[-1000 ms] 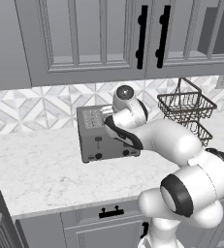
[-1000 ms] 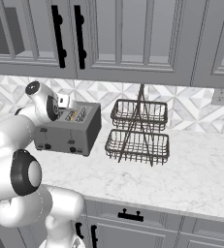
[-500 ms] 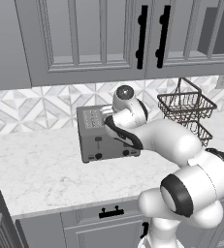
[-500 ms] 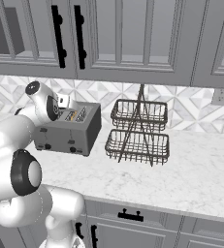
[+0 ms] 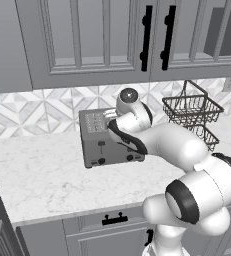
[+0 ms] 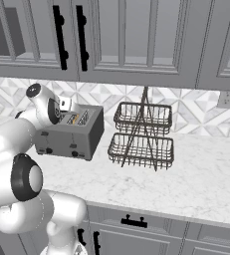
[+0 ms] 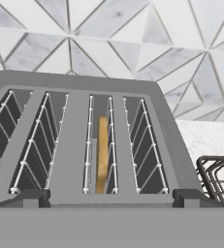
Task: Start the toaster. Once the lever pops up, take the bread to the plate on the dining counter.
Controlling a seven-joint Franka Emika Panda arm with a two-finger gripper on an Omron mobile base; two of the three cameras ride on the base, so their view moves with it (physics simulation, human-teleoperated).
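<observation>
The gripper hangs with its jaws spread wide and empty, just over the toaster, which stands on the surface near the backsplash. The bread sits on edge, deep in the third slot from the left in the hand view. I judge the step to be waiting, still, for the lever to pop up before fetching it: centre the fingers astride the slice, descend straight between the wire guides, then close on its flat faces and lift vertically.
</observation>
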